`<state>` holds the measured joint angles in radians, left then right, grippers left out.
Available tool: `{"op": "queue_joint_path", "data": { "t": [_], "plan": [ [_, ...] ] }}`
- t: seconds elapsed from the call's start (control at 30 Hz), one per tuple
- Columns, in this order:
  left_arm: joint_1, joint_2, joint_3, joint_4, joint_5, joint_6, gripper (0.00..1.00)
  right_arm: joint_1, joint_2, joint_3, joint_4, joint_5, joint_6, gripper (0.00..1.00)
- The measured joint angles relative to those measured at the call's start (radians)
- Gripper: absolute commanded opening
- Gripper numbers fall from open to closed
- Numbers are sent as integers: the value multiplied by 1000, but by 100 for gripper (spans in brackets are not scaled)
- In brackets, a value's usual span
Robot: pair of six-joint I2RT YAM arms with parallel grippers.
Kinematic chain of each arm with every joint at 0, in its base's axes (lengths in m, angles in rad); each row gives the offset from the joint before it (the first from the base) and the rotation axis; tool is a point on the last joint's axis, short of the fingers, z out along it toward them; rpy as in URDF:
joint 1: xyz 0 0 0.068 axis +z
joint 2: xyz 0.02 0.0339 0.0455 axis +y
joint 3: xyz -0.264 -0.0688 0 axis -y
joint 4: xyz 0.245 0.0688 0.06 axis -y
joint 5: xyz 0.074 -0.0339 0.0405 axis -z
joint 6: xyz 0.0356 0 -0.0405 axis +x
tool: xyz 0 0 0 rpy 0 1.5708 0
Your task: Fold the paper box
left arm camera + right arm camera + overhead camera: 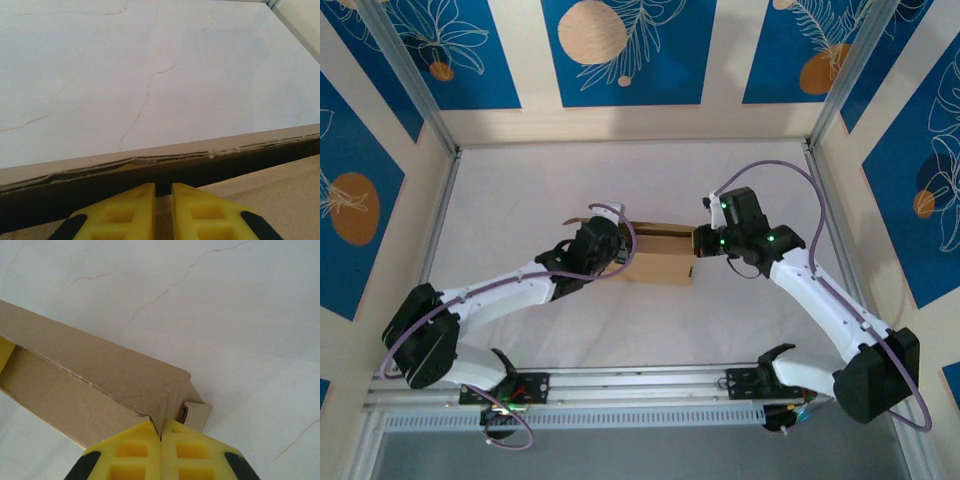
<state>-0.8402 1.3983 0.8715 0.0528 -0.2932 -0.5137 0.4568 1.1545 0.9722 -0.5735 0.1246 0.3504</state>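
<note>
Paper box: the paper box (pixel 660 255) was held up above the middle of the white table (pixel 540 190), long side running left to right, between the two arms. It was plain brown and unprinted, and partly formed into a shallow rectangular shape.
Box, right wrist view: the paper box (pixel 100 370) ran diagonally from the left edge down to the fingers. A long top panel was folded over a lower panel, with a ragged gap between them. A small end flap (pixel 197 415) stuck out at the near corner.
Box, left wrist view: a raised wall of the paper box (pixel 150 162) crossed the frame just beyond the fingertips. Its top edge was rough and split in places, and a flat cardboard panel lay below on the right.
Left gripper: the left gripper (pixel 612 248) sat at the box's left end. In its wrist view, the left gripper (pixel 163 192) had yellow fingers (pixel 125 210) nearly together, with a narrow slit left between them. I could not tell whether cardboard was caught in that slit.
Right gripper: the right gripper (pixel 698 243) sat at the box's right end. In its wrist view, the right gripper (pixel 161 432) was fully closed, pinching the pointed corner of the top panel.
Table: pale, with thin crack-like veins, and bare around the box.
</note>
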Motion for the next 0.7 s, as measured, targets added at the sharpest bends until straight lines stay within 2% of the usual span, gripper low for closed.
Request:
{"op": "queue_joint_path", "data": {
  "t": [0.23, 0.4, 0.57, 0.7],
  "plan": [
    [-1, 0, 0, 0, -3, 0, 18, 83, -108, -120, 98, 132, 56, 0],
    [-3, -18, 1, -20, 3, 6, 25, 112, -159, -182, 156, 197, 71, 0],
    [-3, -80, 5, -129, 4, 27, 31, 121, -164, -204, 193, 236, 71, 0],
    [-3, -145, 8, -223, 4, 32, 31, 138, -163, -216, 214, 274, 71, 0]
  ]
}}
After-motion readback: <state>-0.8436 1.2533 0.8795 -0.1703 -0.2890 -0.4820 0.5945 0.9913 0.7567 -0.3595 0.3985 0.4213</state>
